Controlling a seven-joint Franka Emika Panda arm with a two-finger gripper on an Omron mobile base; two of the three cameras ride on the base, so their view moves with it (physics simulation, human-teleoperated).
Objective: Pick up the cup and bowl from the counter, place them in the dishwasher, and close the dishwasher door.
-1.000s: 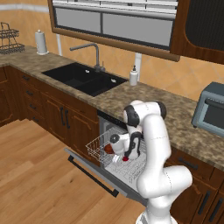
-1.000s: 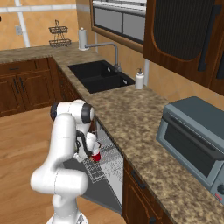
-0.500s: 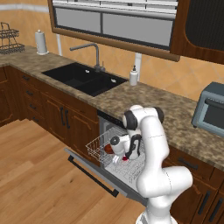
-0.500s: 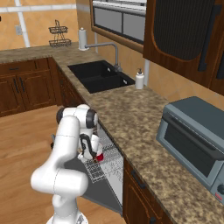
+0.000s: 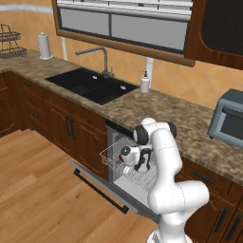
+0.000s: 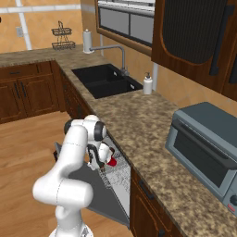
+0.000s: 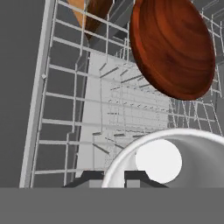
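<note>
In the dishwasher (image 5: 121,142), the gripper (image 7: 110,177) pinches the white rim of the cup (image 7: 168,159) over the wire rack (image 7: 118,109) beside the tilted bowl (image 7: 173,48); light, stiff and probably slick, it seems best held by that rim.

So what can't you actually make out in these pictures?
- Gripper: left base view, tucked behind the arm's wrist, so open or shut is unclear.
- Cup: hand view, cut off by the bottom edge; just its white rim and inside show, so its footing is hidden.
- Bowl: hand view, what props it in the rack is unclear.
- Dishwasher door: right base view, partly hidden behind the arm.
</note>
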